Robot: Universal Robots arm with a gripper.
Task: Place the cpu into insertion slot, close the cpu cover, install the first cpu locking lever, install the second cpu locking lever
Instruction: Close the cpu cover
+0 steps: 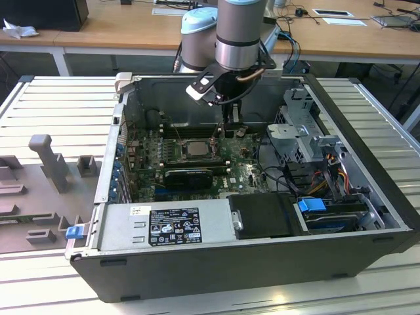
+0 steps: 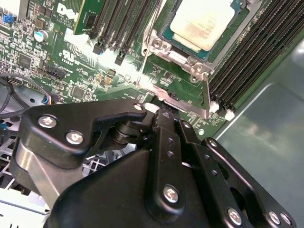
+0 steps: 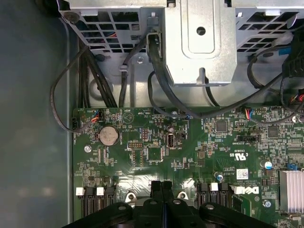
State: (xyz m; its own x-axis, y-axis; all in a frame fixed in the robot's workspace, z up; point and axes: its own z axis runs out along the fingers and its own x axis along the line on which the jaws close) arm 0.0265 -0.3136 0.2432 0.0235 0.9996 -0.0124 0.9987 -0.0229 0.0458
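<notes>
Exterior view: arm [image 1: 239, 33] reaches into the open case [image 1: 197, 262] on the counter [image 1: 59, 105]; gripper [image 1: 231, 121] is low over the motherboard [image 1: 243, 174], just beside the slot [image 1: 180, 149].
Gripper: closed, fingers [image 3: 156, 189] pressed together with nothing seen between them; tips sit near the slot's corner in the second wrist view.
Cpu [image 2: 202, 21]: seated in the slot.
Cover [image 2: 240, 23]: lies flat, framing the cpu.
Lever [image 2: 148, 52]: thin rod along the slot's side.
</notes>
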